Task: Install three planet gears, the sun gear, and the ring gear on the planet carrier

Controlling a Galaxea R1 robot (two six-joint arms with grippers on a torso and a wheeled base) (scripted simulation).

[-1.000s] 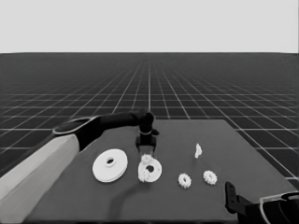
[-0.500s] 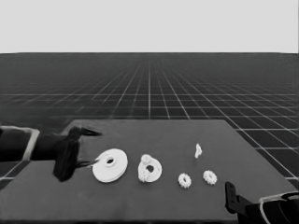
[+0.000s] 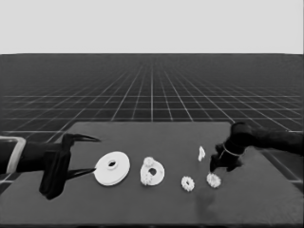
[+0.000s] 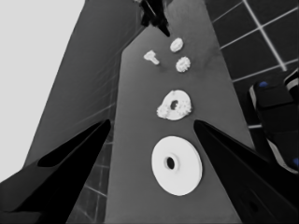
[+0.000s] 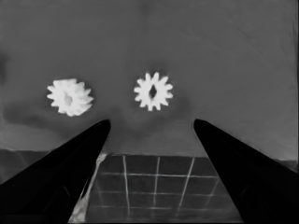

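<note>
Over table [image 3: 156, 209], right end effector [image 3: 212, 169] has arrived above a gear [image 3: 213, 180], fingers spread.

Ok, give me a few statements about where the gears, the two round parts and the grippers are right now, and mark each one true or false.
1. The right gripper is open above a loose gear near the table's right end. True.
2. The left gripper is shut on the larger round part. False: its fingers are spread and hold nothing; the part lies on the table beside them.
3. Two gears lie loose on the table, the other gear to the left of the first. True.
4. The smaller round part is bare. False: gears already sit on it.
5. The thin white piece rests on the larger round part. False: it stands apart, near the right gripper.
</note>
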